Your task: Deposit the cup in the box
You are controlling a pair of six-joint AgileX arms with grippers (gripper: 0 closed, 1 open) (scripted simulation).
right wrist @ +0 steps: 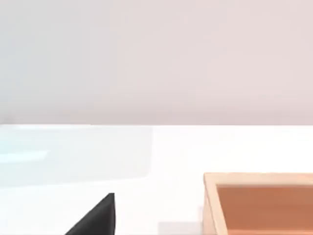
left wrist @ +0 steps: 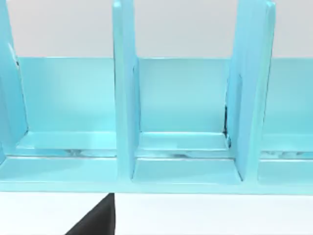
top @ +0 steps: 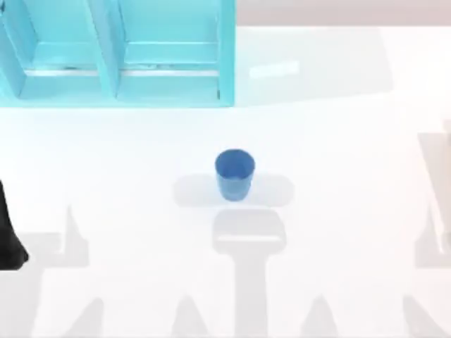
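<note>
white tabletop (top: 338,211) fills the scene under a pale wall, with soft grey shadows lying across its near half. the cup (top: 234,173), small and blue, stands upright with its round rim up near the middle of the table, alone and well apart from everything else. a light blue shelf unit (top: 120,56) with upright dividers sits at the far left of the table; the left wrist view looks straight into its open compartments (left wrist: 183,122), which hold nothing visible. the left arm (top: 10,232) shows as a dark shape at the table's left edge, well apart from the cup, and a black tip (left wrist: 98,218) of it pokes into its own wrist view. whether either gripper's jaws are open or closed i cannot tell. the right wrist view shows the corner of an orange-brown wooden box (right wrist: 259,203) resting on the table, beside a black tip (right wrist: 98,218) of the right arm's own hardware.
</note>
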